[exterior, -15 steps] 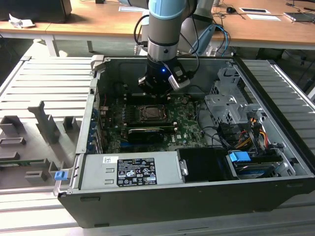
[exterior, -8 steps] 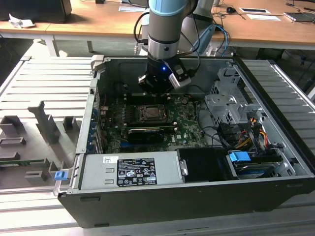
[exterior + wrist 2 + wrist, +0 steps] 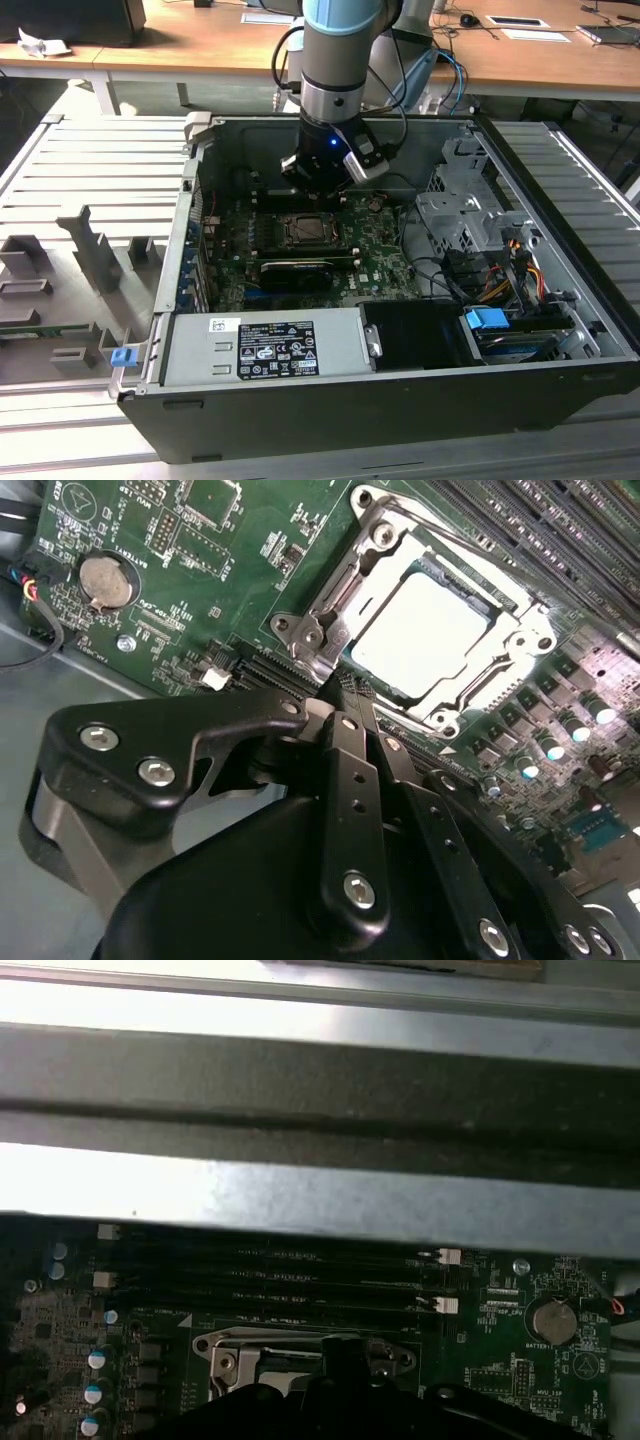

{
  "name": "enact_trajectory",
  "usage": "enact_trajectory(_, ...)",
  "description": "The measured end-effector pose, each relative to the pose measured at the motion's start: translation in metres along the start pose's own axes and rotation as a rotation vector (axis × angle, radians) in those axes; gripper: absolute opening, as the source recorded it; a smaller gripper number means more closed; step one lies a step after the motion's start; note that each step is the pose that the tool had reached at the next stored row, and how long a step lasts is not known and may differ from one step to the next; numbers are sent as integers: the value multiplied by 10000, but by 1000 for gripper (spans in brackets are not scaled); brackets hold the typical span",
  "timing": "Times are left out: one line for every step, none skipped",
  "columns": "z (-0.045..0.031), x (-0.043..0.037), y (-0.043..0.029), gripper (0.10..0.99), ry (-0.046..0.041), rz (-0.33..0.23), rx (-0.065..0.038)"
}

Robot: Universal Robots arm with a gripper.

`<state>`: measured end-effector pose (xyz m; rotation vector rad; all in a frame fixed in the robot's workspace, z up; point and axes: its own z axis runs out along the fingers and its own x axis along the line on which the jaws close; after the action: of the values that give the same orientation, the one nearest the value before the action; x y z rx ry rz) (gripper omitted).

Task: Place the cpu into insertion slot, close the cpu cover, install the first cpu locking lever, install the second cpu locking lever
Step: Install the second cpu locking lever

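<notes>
Fingers of the gripper (image 3: 335, 695) are seen drawn narrow, holding nothing, their tips at the edge of the cpu cover (image 3: 340, 590). Beyond them the cpu (image 3: 420, 630) is seated in the insertion slot (image 3: 303, 231), the cover laid flat over it. Lever work is judged in hand; a precise, light hooking push is called for.

The fingers (image 3: 340, 695) hide the cpu cover's (image 3: 330, 610) near edge, perhaps its lever
</notes>
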<state>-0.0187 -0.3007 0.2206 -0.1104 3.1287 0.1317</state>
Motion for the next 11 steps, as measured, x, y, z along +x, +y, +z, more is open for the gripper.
enact_trajectory(0,1,-4,106,0,1,-1)
enact_trajectory(0,1,-7,106,-1,2,-2)
enact_trajectory(-2,1,-19,106,1,0,1)
enact_trajectory(-2,2,-27,106,0,0,0)
enact_trajectory(-2,3,-32,106,-1,2,-1)
enact_trajectory(-2,3,-36,106,0,1,-1)
enact_trajectory(-3,3,-44,106,1,0,0)
enact_trajectory(-3,4,-50,106,0,0,1)
enact_trajectory(-3,4,-58,106,0,0,0)
enact_trajectory(-4,5,-66,106,0,0,0)
enact_trajectory(-3,5,-68,106,-1,1,-2)
